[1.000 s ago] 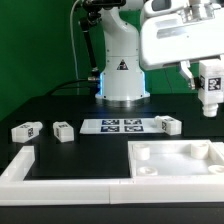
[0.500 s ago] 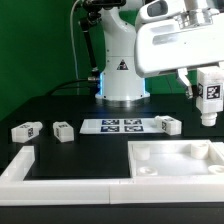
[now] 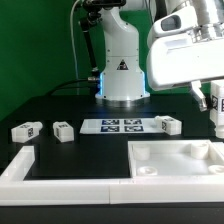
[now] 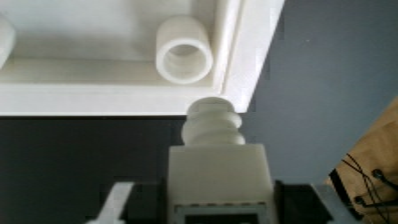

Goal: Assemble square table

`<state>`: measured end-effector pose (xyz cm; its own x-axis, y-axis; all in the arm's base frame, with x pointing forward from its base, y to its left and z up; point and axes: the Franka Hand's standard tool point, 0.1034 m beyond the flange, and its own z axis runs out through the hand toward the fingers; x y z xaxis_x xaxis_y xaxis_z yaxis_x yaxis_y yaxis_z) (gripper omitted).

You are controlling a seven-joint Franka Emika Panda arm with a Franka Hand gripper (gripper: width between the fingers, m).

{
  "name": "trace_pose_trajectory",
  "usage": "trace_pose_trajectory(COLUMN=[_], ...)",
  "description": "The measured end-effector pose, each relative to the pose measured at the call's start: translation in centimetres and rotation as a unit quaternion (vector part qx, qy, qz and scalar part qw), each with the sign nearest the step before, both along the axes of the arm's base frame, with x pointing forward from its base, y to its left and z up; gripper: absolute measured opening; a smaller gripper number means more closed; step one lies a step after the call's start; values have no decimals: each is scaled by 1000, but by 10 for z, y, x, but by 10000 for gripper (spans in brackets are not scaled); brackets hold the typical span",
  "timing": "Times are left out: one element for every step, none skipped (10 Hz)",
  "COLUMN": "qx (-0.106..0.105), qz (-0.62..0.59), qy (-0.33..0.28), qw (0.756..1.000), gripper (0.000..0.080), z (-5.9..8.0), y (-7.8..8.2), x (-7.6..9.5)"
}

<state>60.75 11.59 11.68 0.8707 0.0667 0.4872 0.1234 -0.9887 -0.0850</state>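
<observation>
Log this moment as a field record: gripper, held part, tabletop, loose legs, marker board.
gripper: shut on the held leg
held leg: threaded end pointing toward the tabletop, not yet in a socket
tabletop: flat on the table, sockets up; nearest corner socket empty
loose legs: three, lying on the table, apart from the tabletop
marker board: flat on the table, between the second and third loose legs

Background stuff only: the marker board [image 3: 122,125] lies flat mid-way across the black table [image 3: 60,105]. A white border rail [image 3: 70,191] runs along the near edge, turning a corner at the exterior view's left. Green backdrop [image 3: 35,45] behind.
</observation>
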Motion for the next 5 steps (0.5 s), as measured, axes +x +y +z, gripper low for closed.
trace_pose_trajectory(qx=[0, 0, -1, -1, 0], qz=[0, -1, -3, -4, -5], qy=[4, 8, 11, 15, 17], qw=[1000, 1000, 1000, 1000, 1000], gripper=[287, 287, 287, 287, 287], z=[-9, -15, -21, -27, -33], y=[0, -2, -4, -4, -5], x=[2, 2, 1, 2, 3])
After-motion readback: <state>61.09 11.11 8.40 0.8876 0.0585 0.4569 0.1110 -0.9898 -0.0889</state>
